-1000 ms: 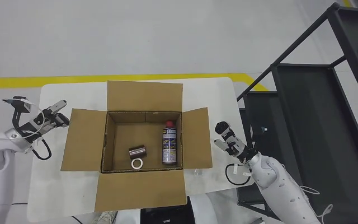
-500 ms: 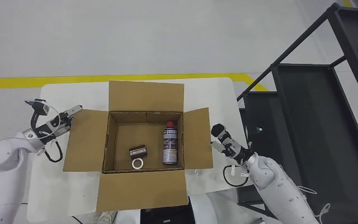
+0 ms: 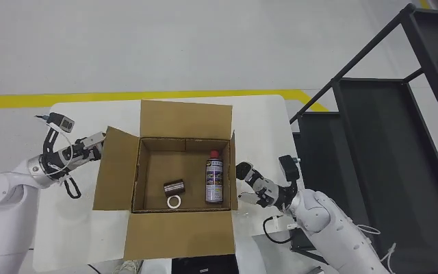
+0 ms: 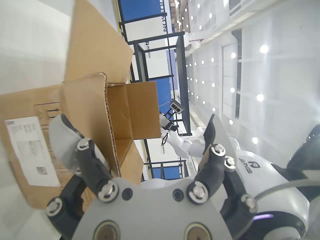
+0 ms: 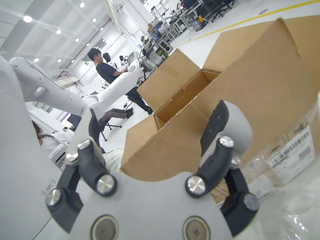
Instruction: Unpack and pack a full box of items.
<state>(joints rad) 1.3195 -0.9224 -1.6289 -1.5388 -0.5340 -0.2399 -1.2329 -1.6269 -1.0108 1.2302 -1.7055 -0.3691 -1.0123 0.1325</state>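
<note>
left gripper point(image 3: 96, 142) and right gripper point(image 3: 246, 180) tipped box flaps point(image 3: 116, 168) up (jaws apart).

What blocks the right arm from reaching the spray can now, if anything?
Probably not sideways: the raised right flap stands between the right gripper and the spray can. From above, the box is open, so going over the flap looks possible.

Open brown cardboard box point(image 3: 183, 236) on the white bench point(image 3: 256, 116), side flaps raised, spray can point(image 3: 215, 181) lying inside right, dark roll point(image 3: 174, 186), white ring point(image 3: 174, 202) left of it
</note>
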